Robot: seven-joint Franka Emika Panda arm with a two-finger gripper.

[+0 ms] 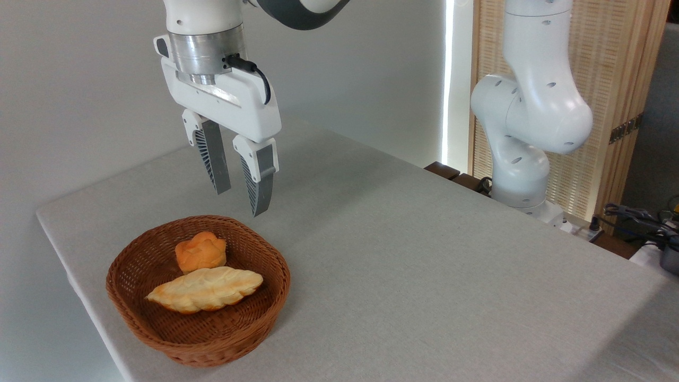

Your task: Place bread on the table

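- Below the tool, slightly to its left, the bread sits in a wicker basket on the tabletop.
- The tool hangs empty, jaws fully parted.
- Risk: descending, a finger may catch the braided loaf touching the bun.
- The bun is round, knotted top upward, with no clear long axis.

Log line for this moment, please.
phase: approach | gripper: open, empty, above basket | bun: in basket, behind braided loaf | table: no bread yet
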